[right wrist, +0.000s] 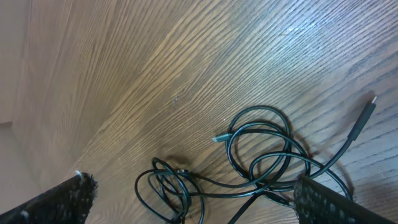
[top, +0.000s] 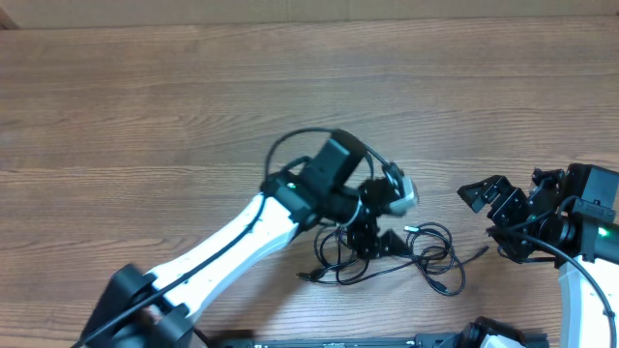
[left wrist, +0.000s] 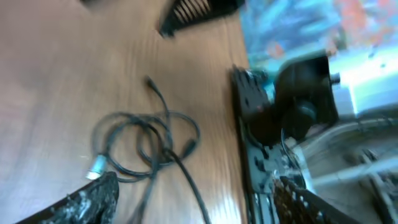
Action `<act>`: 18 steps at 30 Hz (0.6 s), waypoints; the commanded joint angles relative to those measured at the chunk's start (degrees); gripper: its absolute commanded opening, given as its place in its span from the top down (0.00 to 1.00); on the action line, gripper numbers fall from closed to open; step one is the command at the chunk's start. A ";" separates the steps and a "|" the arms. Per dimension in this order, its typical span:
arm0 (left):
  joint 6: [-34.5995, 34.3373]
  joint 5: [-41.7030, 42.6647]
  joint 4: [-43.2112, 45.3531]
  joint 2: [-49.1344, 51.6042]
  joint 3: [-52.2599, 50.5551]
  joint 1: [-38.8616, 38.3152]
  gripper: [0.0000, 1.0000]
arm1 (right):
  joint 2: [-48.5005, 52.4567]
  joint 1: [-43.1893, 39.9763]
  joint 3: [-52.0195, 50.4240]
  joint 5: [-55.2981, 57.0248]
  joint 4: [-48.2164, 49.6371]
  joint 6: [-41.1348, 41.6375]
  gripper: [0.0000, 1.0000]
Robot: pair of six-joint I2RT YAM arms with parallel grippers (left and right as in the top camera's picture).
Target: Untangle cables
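— Hardware on the left first: what is the left gripper (top: 377, 240) doing?

— It hangs over the left part of the cables (top: 426, 256), on the robot's side of the table (top: 145, 116). Its fingers (left wrist: 93, 199) are spread wide with nothing between them. In its wrist view a strand passes just beside one pad, not pinched.

— And the cables themselves?

— They lie flat on the wood, between the two arms. Loose loops cross each other in two joined bunches. A silver plug (left wrist: 96, 168) sits just beside the left gripper's finger, and another plug end (right wrist: 367, 106) trails free toward the right. The strands are not separated yet.

— The right gripper (top: 486, 215)?

— Well apart from the bunches, to their right, fingers splayed and empty.

— So which step is this?

— I'd say between grasps: both grippers are free and the tangle is loose but not undone. As I judge it, the next move calls for each gripper to take a different strand, ideally near a plug end, and draw the two apart. One risk: pinching two crossed strands at once would only drag the whole tangle along.
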 commanded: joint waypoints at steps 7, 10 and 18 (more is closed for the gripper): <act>7.76 -14.36 -1.64 7.56 0.46 -7.19 0.27 | -0.15 -0.02 0.72 0.63 1.36 0.85 0.00; 7.85 -23.45 -1.55 9.38 0.46 -9.88 0.27 | -0.15 -0.02 0.72 0.66 1.75 0.83 0.00; 8.37 -28.52 -0.24 14.40 0.46 -12.37 0.27 | -0.15 -0.02 0.72 0.66 1.77 0.66 0.00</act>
